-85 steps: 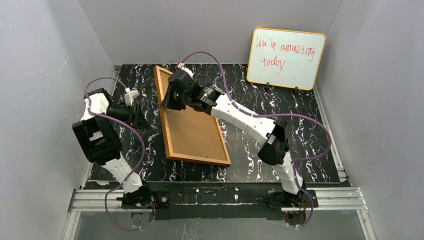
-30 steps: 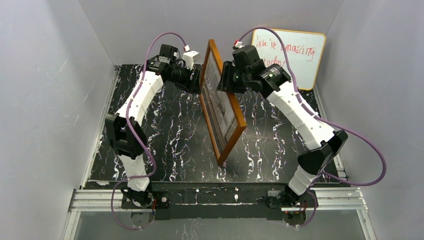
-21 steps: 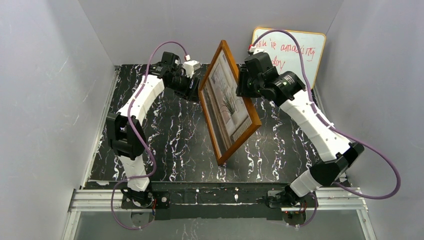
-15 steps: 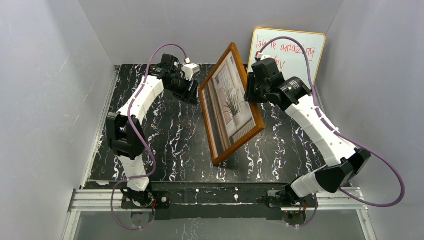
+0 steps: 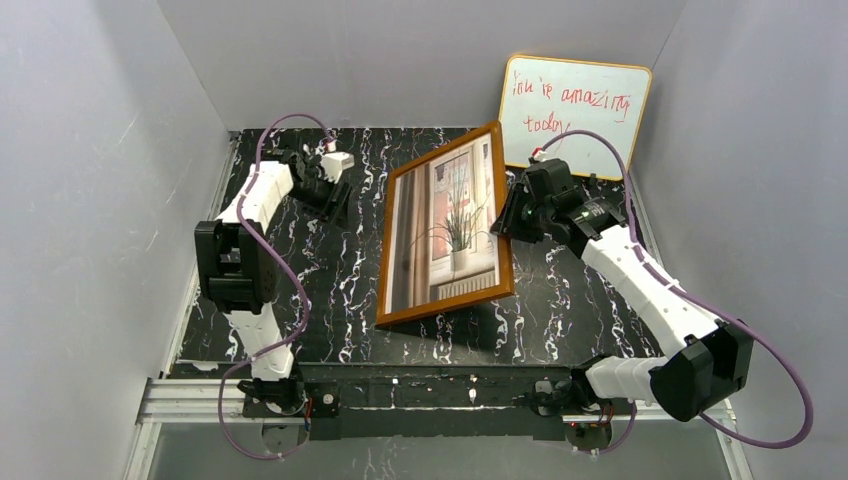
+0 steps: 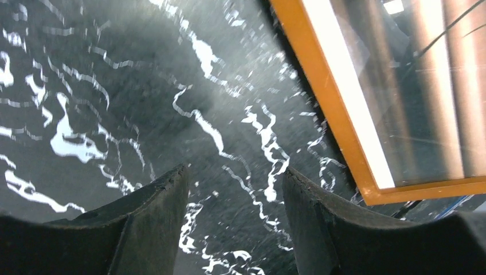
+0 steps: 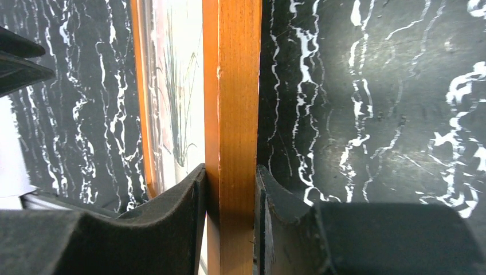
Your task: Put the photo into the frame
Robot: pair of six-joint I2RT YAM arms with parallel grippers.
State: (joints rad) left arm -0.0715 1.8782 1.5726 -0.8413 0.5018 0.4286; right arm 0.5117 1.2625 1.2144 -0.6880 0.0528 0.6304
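The orange-brown frame lies tilted over the middle of the table, glass side up and its right edge raised. The photo of a room with a window and a plant shows behind the glass. My right gripper is shut on the frame's right edge. In the right wrist view both pads press the wooden rail, with the gripper around it and the photo seen edge-on. My left gripper hangs open to the left of the frame, holding nothing. Its wrist view shows the gripper over bare table, the frame's corner apart at the right.
A yellow-edged whiteboard with red handwriting leans on the back wall at the right. The black marbled tabletop is walled in by grey panels on the left, back and right. Purple cables loop from both arms.
The frame has turned over from standing on edge to lying tilted, glass up. My right gripper has come down and nearer with its edge. My left arm has drawn back to the left, away from the frame.
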